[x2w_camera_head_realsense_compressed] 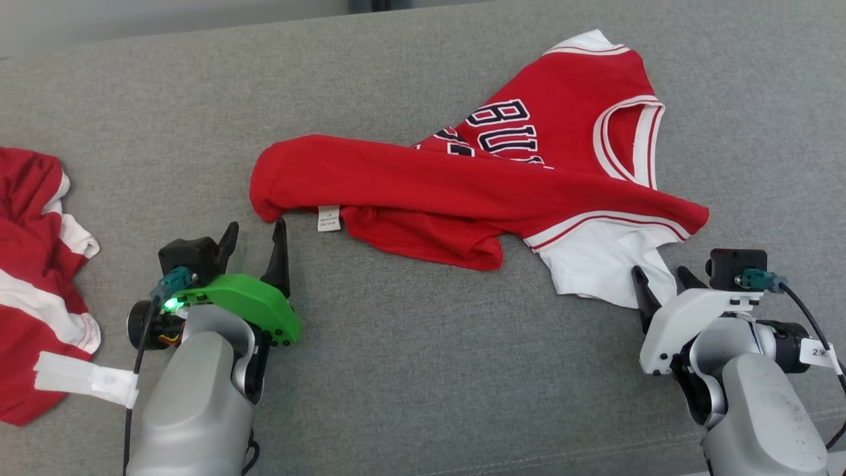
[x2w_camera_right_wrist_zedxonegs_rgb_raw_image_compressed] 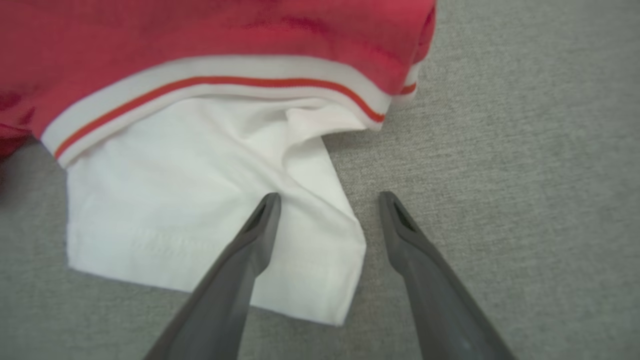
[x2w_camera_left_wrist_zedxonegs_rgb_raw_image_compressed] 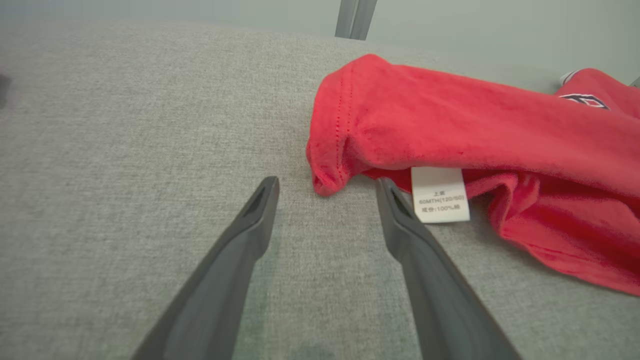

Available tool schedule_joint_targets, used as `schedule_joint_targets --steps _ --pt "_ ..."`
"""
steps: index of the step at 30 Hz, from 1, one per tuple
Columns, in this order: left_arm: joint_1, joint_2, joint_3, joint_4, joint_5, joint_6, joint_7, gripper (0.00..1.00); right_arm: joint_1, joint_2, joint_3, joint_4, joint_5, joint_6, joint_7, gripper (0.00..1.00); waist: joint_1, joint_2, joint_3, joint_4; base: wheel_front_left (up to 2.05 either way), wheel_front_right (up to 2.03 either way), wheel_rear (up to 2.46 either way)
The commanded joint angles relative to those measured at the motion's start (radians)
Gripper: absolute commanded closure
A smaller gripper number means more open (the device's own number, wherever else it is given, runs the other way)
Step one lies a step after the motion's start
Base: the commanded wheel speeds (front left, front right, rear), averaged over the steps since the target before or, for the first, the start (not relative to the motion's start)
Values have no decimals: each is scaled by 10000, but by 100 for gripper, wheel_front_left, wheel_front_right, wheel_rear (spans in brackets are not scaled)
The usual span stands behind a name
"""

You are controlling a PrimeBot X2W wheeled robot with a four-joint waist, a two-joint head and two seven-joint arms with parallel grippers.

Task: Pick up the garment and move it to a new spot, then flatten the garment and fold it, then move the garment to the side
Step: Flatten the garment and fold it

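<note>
The left gripper (x2w_camera_head_realsense_compressed: 256,228) is hovering spread and empty just short of the rolled hem corner of the red jersey (x2w_camera_head_realsense_compressed: 476,192), with the white care label (x2w_camera_left_wrist_zedxonegs_rgb_raw_image_compressed: 440,195) lying just ahead of its right finger. The right gripper (x2w_camera_head_realsense_compressed: 659,272), likewise released, is straddling the near corner of the jersey's white sleeve (x2w_camera_right_wrist_zedxonegs_rgb_raw_image_compressed: 200,200) (one finger over cloth, one over the grey cushion (x2w_camera_head_realsense_compressed: 423,370)). Beyond both claws the jersey is lying crumpled across the cushion, and another red-and-white garment (x2w_camera_head_realsense_compressed: 33,264) is sitting well to the left gripper's left.
</note>
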Motion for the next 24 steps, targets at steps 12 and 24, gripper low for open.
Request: schedule_joint_targets --steps 12,24 --pt "-1082 191 -11 493 52 -138 5 0 -303 20 710 910 228 -7 132 0 0 -1 1018 -319 0 0 0" --pt "-722 173 117 -316 311 -189 -1 100 128 94 1324 799 264 24 779 100 0 -1 1112 -216 0 0 0"
